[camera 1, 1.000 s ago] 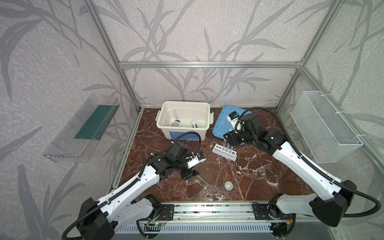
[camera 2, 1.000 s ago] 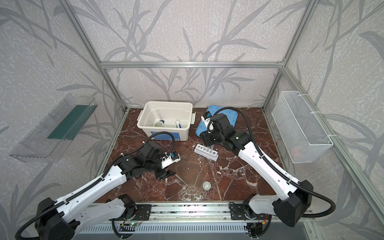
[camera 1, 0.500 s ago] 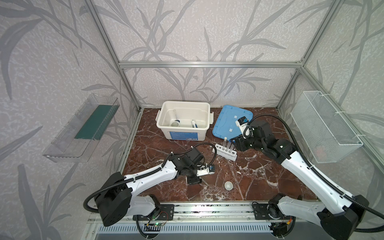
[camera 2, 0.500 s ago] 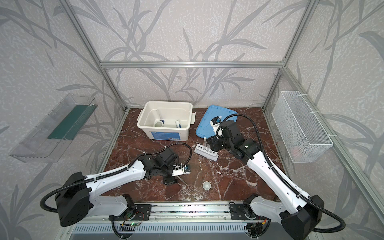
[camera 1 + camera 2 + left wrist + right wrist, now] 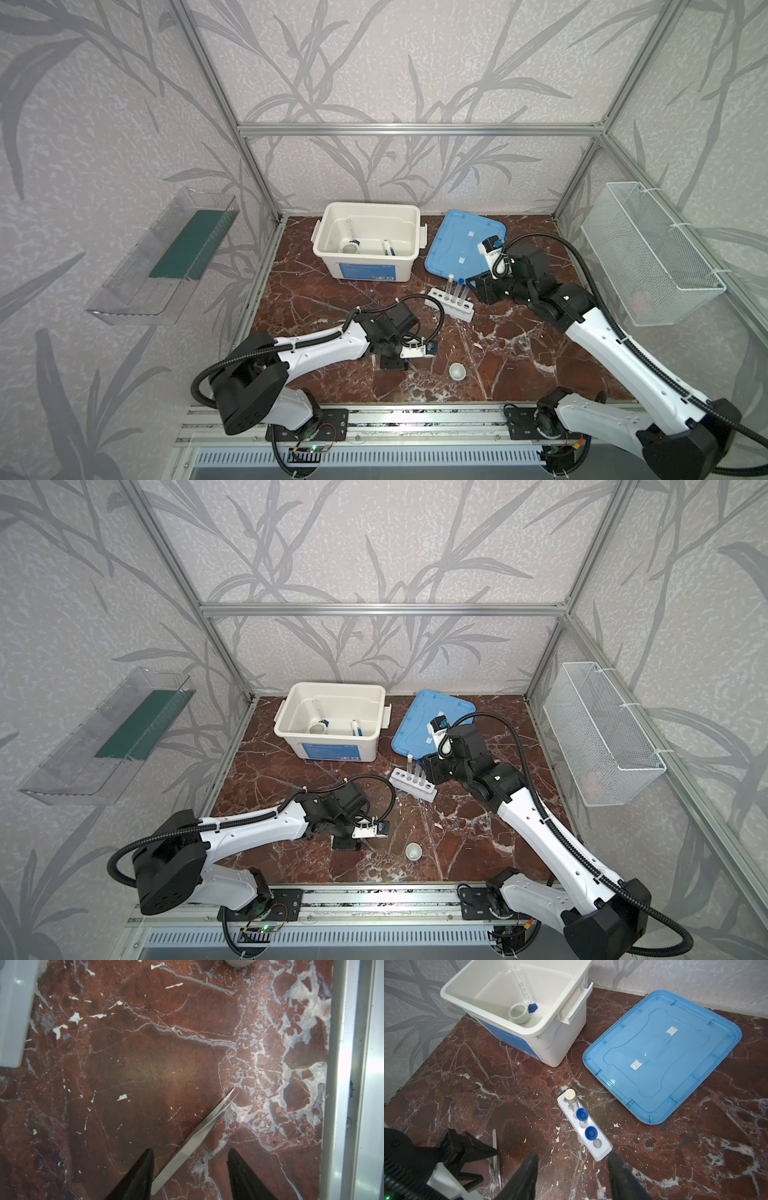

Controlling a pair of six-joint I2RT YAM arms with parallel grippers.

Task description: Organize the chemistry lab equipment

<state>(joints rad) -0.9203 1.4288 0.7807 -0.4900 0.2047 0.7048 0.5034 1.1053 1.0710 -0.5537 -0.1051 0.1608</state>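
The tweezers (image 5: 199, 1132) look thin, light, stiff and slick, lying flat on the tabletop (image 5: 145, 1053); the left gripper (image 5: 190, 1150) stands wide astride their broad end, likely the surest hold.

Top views look down; wrist views share tweezers (image 5: 193, 1140).

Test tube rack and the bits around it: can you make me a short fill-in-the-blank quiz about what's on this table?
The white rack holds ___ capped tubes.
The loose lid is coloured ___.
The left gripper's open fingers straddle the metal ___.
One small white cup sits inside the ___.
Missing words: three; blue; tweezers; bin.
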